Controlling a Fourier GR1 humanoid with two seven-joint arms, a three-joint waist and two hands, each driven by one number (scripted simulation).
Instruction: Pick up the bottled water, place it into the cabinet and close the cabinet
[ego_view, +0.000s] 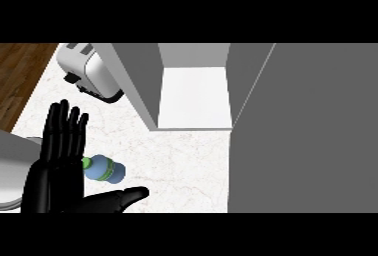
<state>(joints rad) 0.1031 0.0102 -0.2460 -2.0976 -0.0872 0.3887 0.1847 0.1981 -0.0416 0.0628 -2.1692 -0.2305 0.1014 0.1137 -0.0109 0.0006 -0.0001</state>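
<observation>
The bottled water (105, 169) is a small blue bottle with a green cap, on the white counter (181, 165) at the lower left. Its cap end points left, toward my left hand (53, 180). That hand is open, its fingers straight and pointing away from me and its thumb stretched out to the right below the bottle. The bottle sits in the gap between fingers and thumb, close to the palm, and nothing is curled round it. The cabinet (195, 97) stands open beyond it, showing a white shelf. My right hand does not show.
The cabinet's big grey door (303, 130) stands open and fills the right side of the view. A white and black toaster (88, 70) sits at the back left of the counter. Wooden floor (18, 75) shows past the counter's left edge.
</observation>
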